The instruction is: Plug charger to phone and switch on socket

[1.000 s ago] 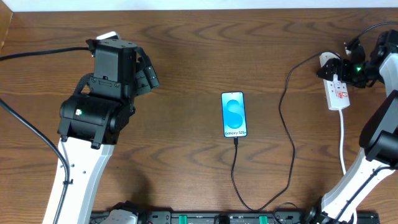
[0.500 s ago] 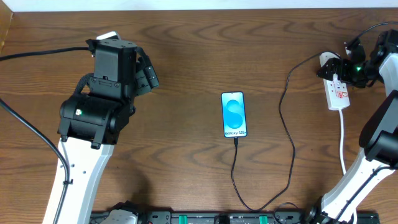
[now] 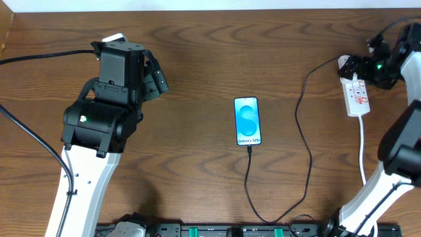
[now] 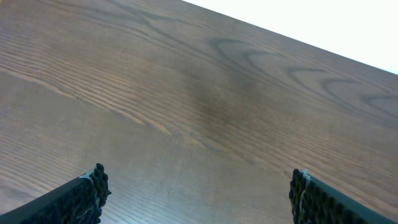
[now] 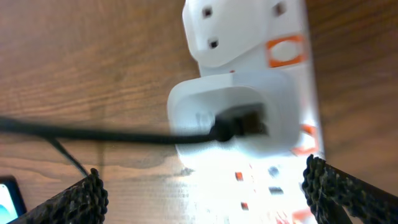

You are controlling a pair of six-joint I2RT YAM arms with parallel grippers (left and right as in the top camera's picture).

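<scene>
- Dark brown wood-grain table (image 3: 197, 39) fills my overhead view. The slim, black-edged phone (image 3: 247, 120) with the bright blue screen lies flat near the middle. Its long axis runs from the arms' side to the far edge, and the "Galaxy S25+" end is nearest the arms.
- The thin black charger cable (image 3: 304, 131) meets that near end of the phone. It loops down to the near edge, then climbs the right side to the small white power strip (image 3: 358, 99) with red markings.
- That strip lies at far right, also lengthwise near-to-far, with its thick white cord (image 3: 362, 151) trailing from the near end.
- I see open wood all round the phone. The left arm (image 3: 99, 125) sits well apart on the left, and the right arm (image 3: 401, 145) reaches over the strip's far end.
- On the left wrist camera, the left gripper (image 4: 205, 199) has its jaws spread wide and holds nothing. It is over bare wood, with the table's far edge across the top.
- On the right wrist camera, the right gripper (image 5: 214, 199) hangs above the strip, jaws wide apart and holding nothing. The white plug head (image 5: 205, 112) sits in the strip with the cable leaving leftward. This view is blurred, so I cannot tell the switch position.
</scene>
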